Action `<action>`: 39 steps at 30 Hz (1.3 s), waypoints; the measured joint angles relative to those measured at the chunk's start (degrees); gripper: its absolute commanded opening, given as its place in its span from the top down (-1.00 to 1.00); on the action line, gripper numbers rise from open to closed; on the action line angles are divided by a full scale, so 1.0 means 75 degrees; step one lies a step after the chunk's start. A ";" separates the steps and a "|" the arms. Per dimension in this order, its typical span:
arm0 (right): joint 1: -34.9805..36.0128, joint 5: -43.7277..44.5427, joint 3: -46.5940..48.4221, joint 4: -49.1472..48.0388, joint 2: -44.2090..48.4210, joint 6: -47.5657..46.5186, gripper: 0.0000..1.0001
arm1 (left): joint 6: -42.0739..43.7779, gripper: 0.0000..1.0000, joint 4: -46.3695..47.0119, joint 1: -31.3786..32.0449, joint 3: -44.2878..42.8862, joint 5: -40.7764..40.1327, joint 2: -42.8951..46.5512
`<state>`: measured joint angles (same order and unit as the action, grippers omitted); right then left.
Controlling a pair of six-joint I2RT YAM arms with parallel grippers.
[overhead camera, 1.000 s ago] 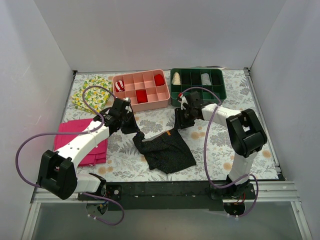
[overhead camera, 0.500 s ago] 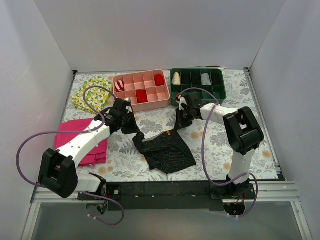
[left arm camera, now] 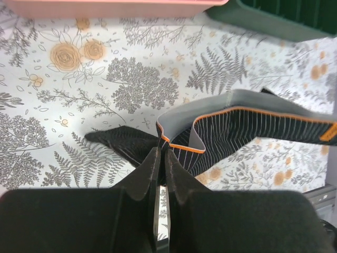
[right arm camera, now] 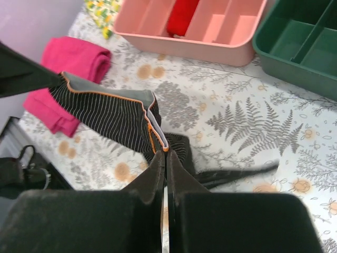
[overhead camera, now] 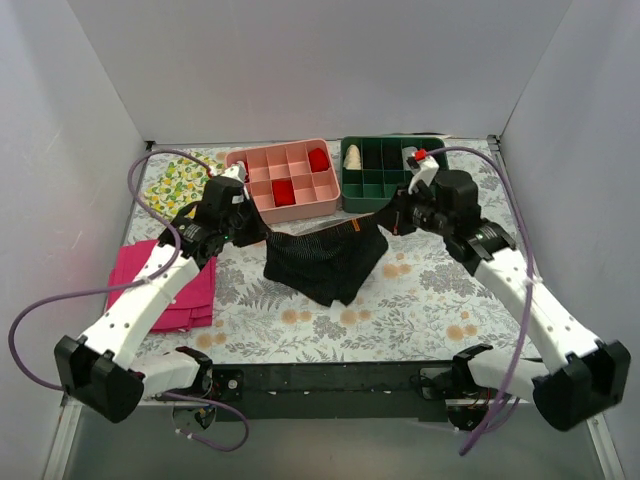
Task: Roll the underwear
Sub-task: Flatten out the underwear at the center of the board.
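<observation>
The underwear (overhead camera: 325,262) is black with thin white stripes, a grey waistband and orange trim. It hangs stretched between both grippers above the middle of the floral table. My left gripper (overhead camera: 252,230) is shut on its left waistband corner, seen in the left wrist view as the gripper (left arm camera: 162,153) pinching the underwear (left arm camera: 231,129). My right gripper (overhead camera: 393,220) is shut on the right waistband corner; the right wrist view shows that gripper (right arm camera: 165,154) holding the underwear (right arm camera: 113,118) by its orange-edged band. The lower part droops toward the table.
A pink compartment tray (overhead camera: 283,180) and a green compartment tray (overhead camera: 395,168) stand at the back. A folded magenta cloth (overhead camera: 165,285) lies at the left, and a yellow lemon-print cloth (overhead camera: 178,180) at the back left. White walls close three sides.
The right gripper closed on the waistband. Both arms rose and spread apart, lifting the underwear off the table and stretching it between them.
</observation>
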<state>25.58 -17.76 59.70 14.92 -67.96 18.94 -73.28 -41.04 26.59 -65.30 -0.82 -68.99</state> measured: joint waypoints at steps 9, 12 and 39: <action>0.0169 -0.0458 -0.0702 0.0629 0.2597 0.0533 0.97 | -0.0361 1.00 -0.0673 0.0000 -0.0213 -0.0175 0.1559; 0.0210 -0.0726 -0.0595 0.1064 0.3273 0.0577 0.97 | -0.0670 1.00 -0.1122 0.0000 -0.0431 -0.0006 0.1766; -0.1367 0.0093 -0.0790 -0.0294 -0.3255 -0.0425 0.97 | -0.0280 1.00 0.1929 -0.0667 0.0341 0.0562 -0.4243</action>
<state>15.33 -17.06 53.78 12.71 -92.38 15.75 -75.37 -26.57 21.58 -62.74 3.40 -100.82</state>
